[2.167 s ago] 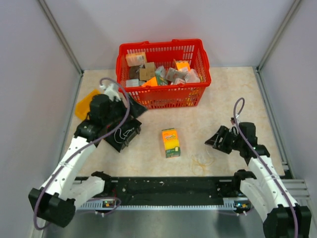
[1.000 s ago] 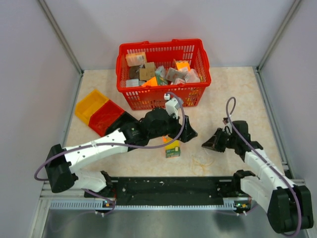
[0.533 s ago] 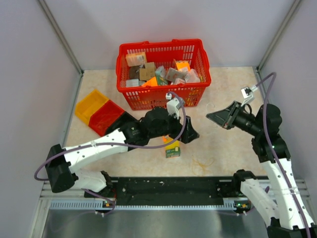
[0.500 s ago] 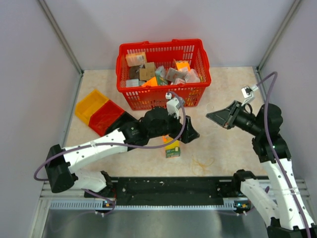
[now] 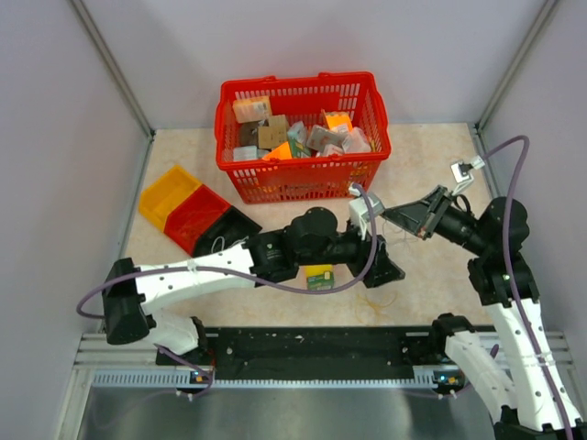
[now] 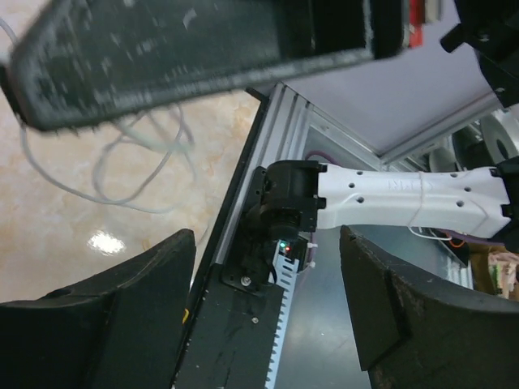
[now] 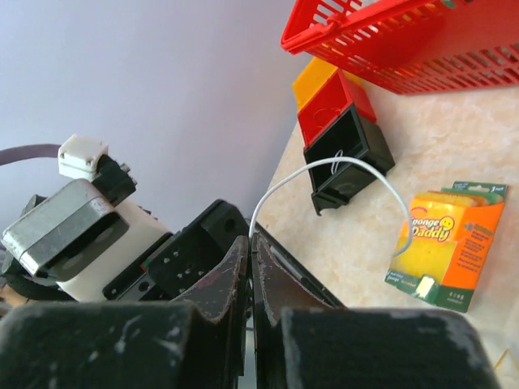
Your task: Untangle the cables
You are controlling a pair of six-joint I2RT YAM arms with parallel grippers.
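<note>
Top external view is showing a red plastic mesh basket (image 5: 298,174) sitting at the far side of a beige marbled table (image 5: 431,156), filled with small packages. To its left, orange, red and black plastic bins (image 5: 197,213) are lying in a row. The left gripper (image 5: 387,271) is hovering with jaws spread wide, holding nothing, just right of a yellow-green sponge box (image 5: 319,275). The right gripper (image 5: 392,215) is pinching a white strand of the thin orange, tan and white cables (image 7: 357,160); their other loops are lying on the table beside the left gripper.
</note>
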